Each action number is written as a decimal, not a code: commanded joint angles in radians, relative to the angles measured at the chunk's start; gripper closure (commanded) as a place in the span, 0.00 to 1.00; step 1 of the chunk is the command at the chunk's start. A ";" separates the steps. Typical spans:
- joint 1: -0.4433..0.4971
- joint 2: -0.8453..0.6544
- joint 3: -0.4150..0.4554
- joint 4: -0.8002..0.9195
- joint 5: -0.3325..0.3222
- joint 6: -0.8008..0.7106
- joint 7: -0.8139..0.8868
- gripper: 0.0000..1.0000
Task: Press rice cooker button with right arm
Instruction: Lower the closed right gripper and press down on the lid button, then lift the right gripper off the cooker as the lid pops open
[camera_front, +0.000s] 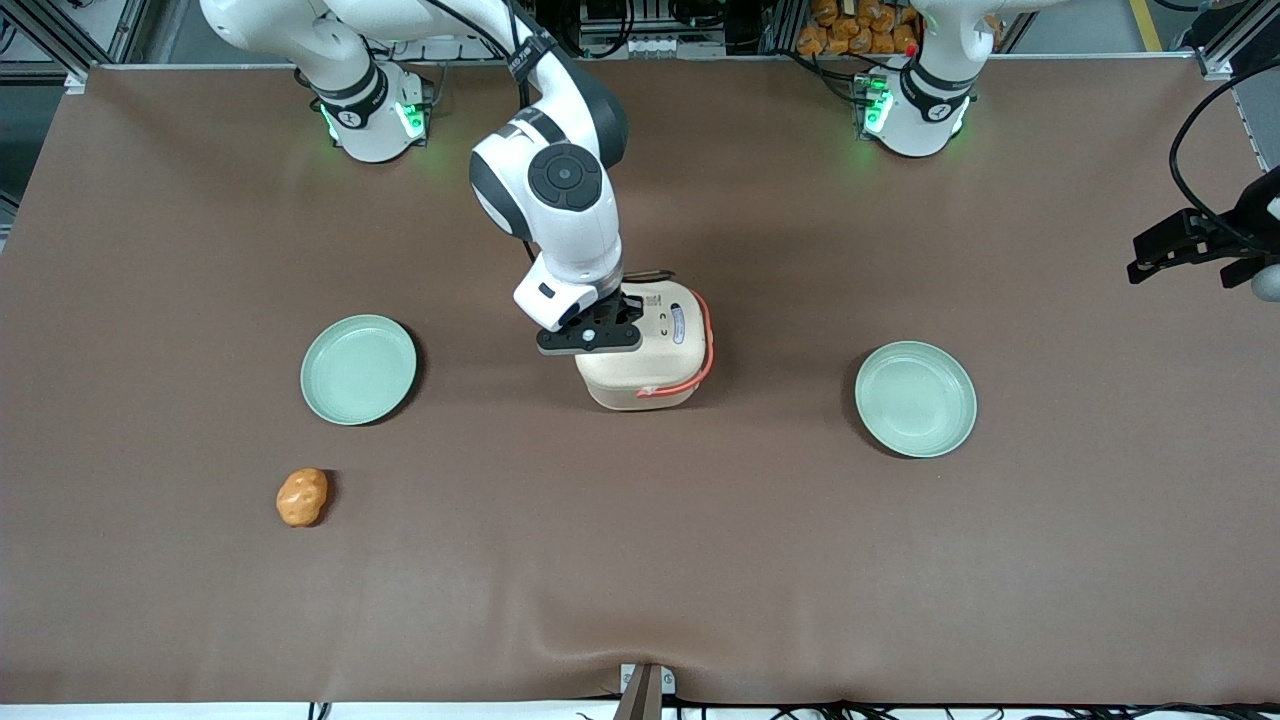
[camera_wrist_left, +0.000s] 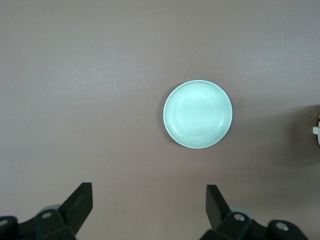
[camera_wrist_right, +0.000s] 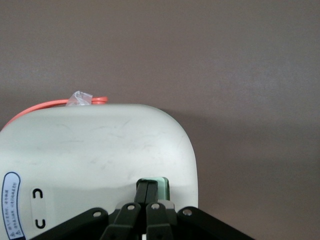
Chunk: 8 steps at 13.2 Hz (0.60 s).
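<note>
The black two-finger gripper (camera_front: 612, 322) of the white jointed right arm (camera_front: 555, 190) rests on the lid of the small cream rounded-square rice cooker (camera_front: 655, 350), its fingers (camera_wrist_right: 146, 192) pressed together against a small pale green button (camera_wrist_right: 161, 187) at the lid's edge. A round pale green plate (camera_front: 358, 369) lies toward the working arm's end from the gripper. A second round pale green plate (camera_front: 915, 398) lies toward the parked arm's end. A lumpy orange food piece (camera_front: 302, 497) lies nearer the front camera than the first plate.

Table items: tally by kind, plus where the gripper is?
Rice cooker: 1
Pale green plates: 2, one toward the working arm's end, one toward the parked arm's end
Orange lumpy item: 1
Total: 4
The gripper is shut, fingertips together at the pale green button on the cooker's edge.
</note>
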 joint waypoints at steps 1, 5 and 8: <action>0.003 -0.021 -0.007 -0.014 -0.005 0.012 0.020 0.98; -0.011 -0.120 -0.009 0.072 0.002 -0.180 0.009 0.11; -0.047 -0.200 -0.014 0.119 0.002 -0.312 0.005 0.00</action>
